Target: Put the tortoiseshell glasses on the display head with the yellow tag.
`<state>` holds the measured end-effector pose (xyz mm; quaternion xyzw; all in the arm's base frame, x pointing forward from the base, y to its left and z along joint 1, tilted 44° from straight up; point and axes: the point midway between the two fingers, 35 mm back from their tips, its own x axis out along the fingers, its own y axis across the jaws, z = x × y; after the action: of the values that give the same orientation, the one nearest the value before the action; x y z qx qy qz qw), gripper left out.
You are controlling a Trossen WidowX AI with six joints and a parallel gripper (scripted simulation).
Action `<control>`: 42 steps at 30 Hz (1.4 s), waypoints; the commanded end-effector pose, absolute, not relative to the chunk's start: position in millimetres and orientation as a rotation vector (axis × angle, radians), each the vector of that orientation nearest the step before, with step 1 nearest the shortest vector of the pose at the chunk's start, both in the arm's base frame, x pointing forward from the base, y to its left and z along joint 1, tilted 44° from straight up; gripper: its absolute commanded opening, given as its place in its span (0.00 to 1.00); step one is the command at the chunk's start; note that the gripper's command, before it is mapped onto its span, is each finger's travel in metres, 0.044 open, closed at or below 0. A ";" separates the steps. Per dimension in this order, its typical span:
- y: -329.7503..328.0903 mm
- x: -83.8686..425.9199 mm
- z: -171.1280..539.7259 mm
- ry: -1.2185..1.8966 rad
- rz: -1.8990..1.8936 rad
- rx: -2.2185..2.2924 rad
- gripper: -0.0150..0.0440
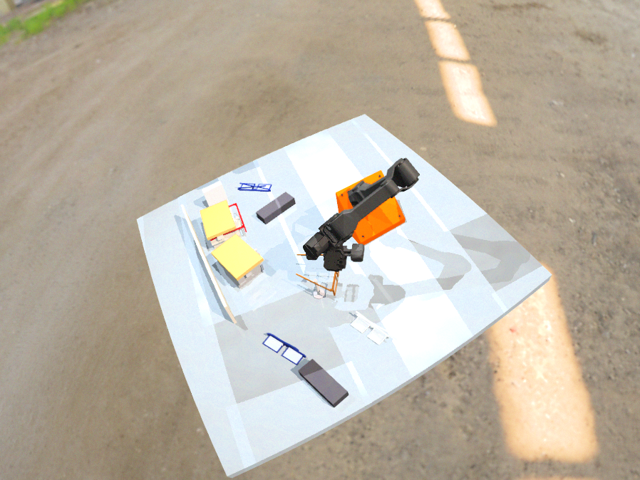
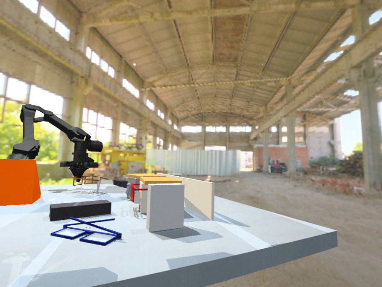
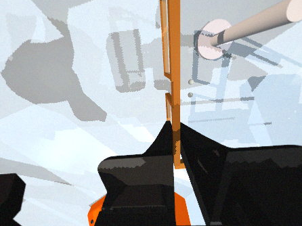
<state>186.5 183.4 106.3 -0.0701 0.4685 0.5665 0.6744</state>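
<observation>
My gripper (image 2: 78, 180) (image 3: 171, 124) is shut on one end of the tortoiseshell glasses (image 1: 333, 291) (image 3: 175, 49). In the top view the arm hides the fingertips. The glasses hang above the table, front upright, temples spread towards the heads. The head with the yellow tag (image 1: 237, 256) (image 2: 132, 175) has a flat yellow top and bare face; its small tag (image 2: 129, 196) shows in the exterior view. The glasses are well apart from it. The other head (image 1: 217, 219) (image 2: 160, 179) stands beside it and wears red glasses (image 1: 241, 217).
A pale post (image 1: 318, 291) (image 2: 98, 185) (image 3: 254, 29) stands close by the held glasses. A board (image 1: 209, 268) (image 2: 198, 197) stands behind the heads, a white block (image 1: 214, 191) (image 2: 165, 207) beside them. Blue glasses, white glasses and dark blocks (image 1: 323, 383) (image 1: 275, 207) lie around the table.
</observation>
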 end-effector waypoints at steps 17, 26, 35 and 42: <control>177.6 174.6 101.2 1.059 1.271 -0.157 0.25; 174.8 170.3 99.0 1.059 1.271 -0.157 0.25; 171.8 166.1 96.4 1.060 1.271 -0.157 0.25; 169.6 163.3 94.5 1.060 1.271 -0.157 0.25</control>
<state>166.2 171.1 96.3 -0.0700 0.4700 0.5640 0.6754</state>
